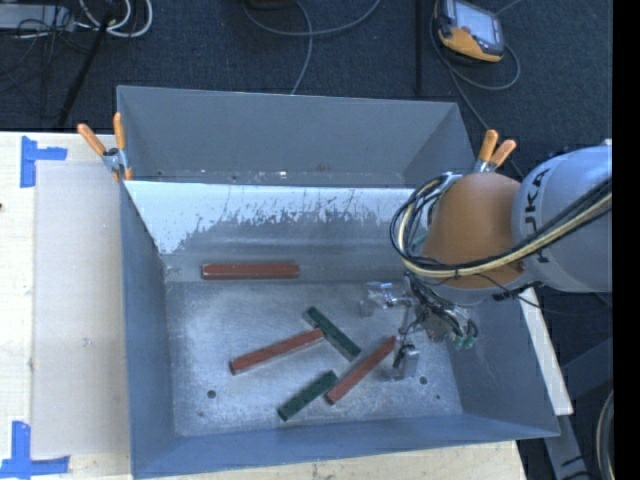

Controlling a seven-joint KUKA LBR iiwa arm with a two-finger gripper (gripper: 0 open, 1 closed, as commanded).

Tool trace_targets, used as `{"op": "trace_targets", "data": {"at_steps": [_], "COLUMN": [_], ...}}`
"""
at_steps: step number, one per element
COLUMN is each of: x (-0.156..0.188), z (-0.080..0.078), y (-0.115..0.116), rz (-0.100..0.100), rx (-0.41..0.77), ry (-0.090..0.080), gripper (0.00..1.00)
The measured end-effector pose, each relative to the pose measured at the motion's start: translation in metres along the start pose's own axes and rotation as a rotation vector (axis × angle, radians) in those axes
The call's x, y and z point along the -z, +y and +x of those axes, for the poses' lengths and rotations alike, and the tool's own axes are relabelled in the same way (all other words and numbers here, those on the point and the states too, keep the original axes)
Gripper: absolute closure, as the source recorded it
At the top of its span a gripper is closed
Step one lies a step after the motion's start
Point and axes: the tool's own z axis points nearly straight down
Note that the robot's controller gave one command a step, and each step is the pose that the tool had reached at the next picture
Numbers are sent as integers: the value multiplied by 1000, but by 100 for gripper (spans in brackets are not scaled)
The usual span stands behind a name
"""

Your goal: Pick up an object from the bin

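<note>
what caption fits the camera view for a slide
End effector at one end of a reddish-brown bar in the grey bin.

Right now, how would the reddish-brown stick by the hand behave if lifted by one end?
The reddish-brown stick looks straight and flat, so probably stiff and unlikely to roll. Gripped at its end near the hand, it may swivel.

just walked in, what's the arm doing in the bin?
The arm reaches into the grey bin from the right. Its gripper is down at the upper right end of a slanted reddish-brown bar, which lies on the floor; whether it has a grip can't be told. Close by lie an upper green bar, a lower green bar and a middle brown bar. Another brown bar lies by the back wall.
</note>
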Motion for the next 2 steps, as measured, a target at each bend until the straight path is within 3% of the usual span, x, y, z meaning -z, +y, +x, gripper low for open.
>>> {"op": "trace_targets", "data": {"at_steps": [1, 2], "x": [3, 152], "z": [-2, -11], "y": [-1, 9], "rz": [3, 6], "rx": [1, -10], "ry": [-6, -17], "gripper": [100, 100]}}
